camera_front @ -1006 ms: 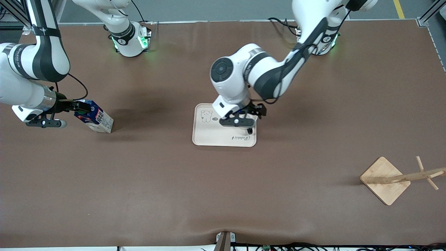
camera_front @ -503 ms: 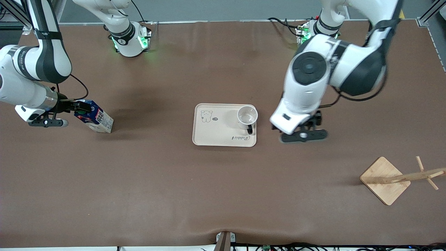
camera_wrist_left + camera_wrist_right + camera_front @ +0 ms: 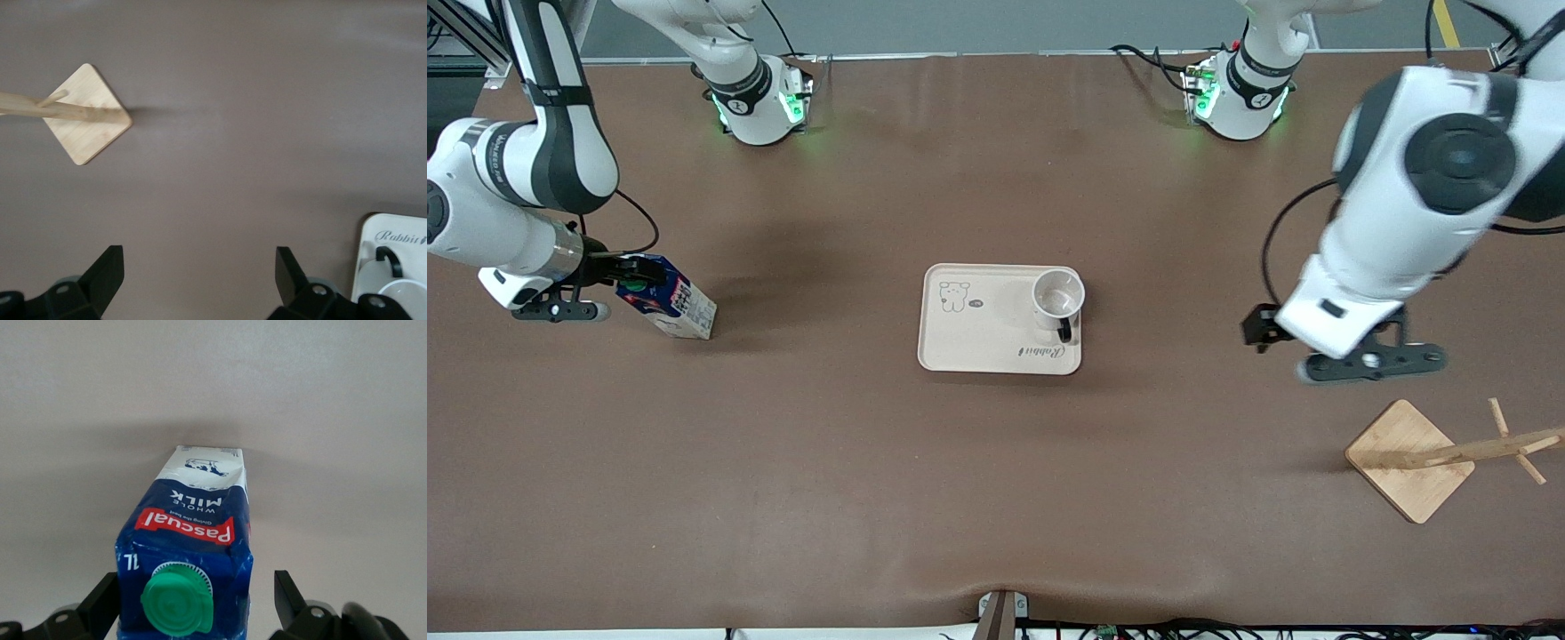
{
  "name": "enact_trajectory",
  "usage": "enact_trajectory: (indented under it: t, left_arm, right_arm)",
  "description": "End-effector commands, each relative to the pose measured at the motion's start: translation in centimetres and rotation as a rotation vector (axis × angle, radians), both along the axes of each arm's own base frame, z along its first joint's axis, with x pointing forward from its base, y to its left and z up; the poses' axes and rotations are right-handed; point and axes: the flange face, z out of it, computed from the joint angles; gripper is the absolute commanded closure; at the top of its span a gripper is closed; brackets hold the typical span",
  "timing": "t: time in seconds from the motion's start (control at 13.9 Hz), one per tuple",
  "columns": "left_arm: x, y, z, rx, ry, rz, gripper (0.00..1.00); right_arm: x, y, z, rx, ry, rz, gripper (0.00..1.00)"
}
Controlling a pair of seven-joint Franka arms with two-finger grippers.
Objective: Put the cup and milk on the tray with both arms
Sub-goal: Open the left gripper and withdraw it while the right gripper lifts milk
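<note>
The white cup (image 3: 1058,298) stands on the cream tray (image 3: 978,333), at the tray's corner toward the left arm's end; both also show in the left wrist view, the cup (image 3: 402,293) on the tray (image 3: 393,239). My left gripper (image 3: 1325,333) is open and empty over bare table between the tray and the wooden rack; its fingers (image 3: 107,270) stand wide apart. The blue milk carton (image 3: 671,307) stands on the table toward the right arm's end. My right gripper (image 3: 615,277) is open with its fingers (image 3: 288,597) on either side of the carton's (image 3: 193,513) green-capped top.
A wooden rack with a square base (image 3: 1409,458) lies near the left arm's end, nearer to the front camera than the tray; it also shows in the left wrist view (image 3: 87,123). The brown table (image 3: 996,489) stretches between the carton and the tray.
My left gripper has let go of the cup on the tray and swung away toward the left arm's end. My right gripper has edged slightly closer along the milk carton.
</note>
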Motion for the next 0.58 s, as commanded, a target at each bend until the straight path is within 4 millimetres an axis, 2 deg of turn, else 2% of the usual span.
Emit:
enact_trajectory:
  t: [0.0, 0.07, 0.29, 0.36, 0.5]
  left_arm:
    - [-1.1, 4.4, 2.2, -0.039, 0.025, -0.004, 0.00]
    - [-1.2, 5.3, 2.6, -0.035, 0.030, 0.001, 0.00]
    - [-1.8, 6.6, 4.1, -0.028, 0.012, 0.022, 0.00]
    - [-1.9, 6.6, 4.3, -0.028, 0.009, 0.014, 0.00]
    - [-2.2, 6.9, 4.9, -0.023, 0.011, -0.014, 0.00]
  right_arm:
    - [-0.9, -0.6, -0.3, -0.006, -0.003, 0.001, 0.00]
    - [-1.2, -0.5, -0.7, 0.000, 0.007, -0.004, 0.07]
    - [-1.4, -0.4, -0.6, 0.002, 0.014, -0.014, 0.79]
    - [-1.4, -0.3, -0.6, 0.005, 0.024, -0.013, 0.96]
    - [-1.3, -0.1, -0.1, 0.032, 0.023, -0.036, 1.00]
